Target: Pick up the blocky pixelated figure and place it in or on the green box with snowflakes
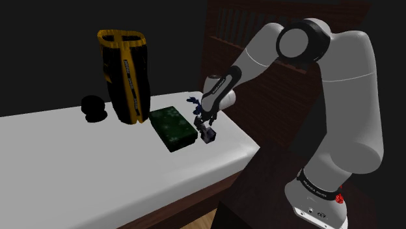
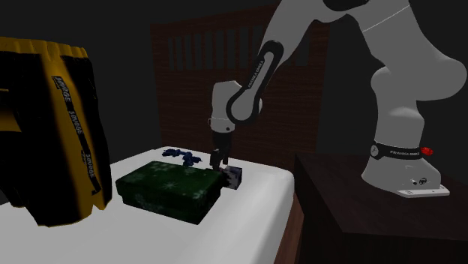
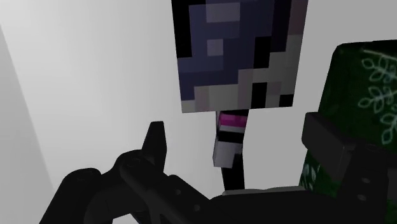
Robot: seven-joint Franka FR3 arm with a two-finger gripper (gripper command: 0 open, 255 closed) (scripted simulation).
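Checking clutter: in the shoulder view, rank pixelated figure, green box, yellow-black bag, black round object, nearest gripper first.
1. pixelated figure, at the gripper
2. green box, beside figure
3. yellow-black bag, beyond box
4. black round object, past the bag

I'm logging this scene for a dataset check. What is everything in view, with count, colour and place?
pixelated figure: one, dark blue, grey and black, on the white surface beside the green box's end.
green box: one, dark green with pale snowflakes, lying flat.
bag: one, yellow and black, upright beyond the box.
round object: one, black, at the bag's left in the shoulder view.
small blue object: one, blue, behind the box.
surface: one, white.
slatted panel: one, dark brown, behind the surface.
stand: one, dark, beside the surface.
arm: one, white with dark joints.
gripper: one, black, open, fingers either side of the figure.
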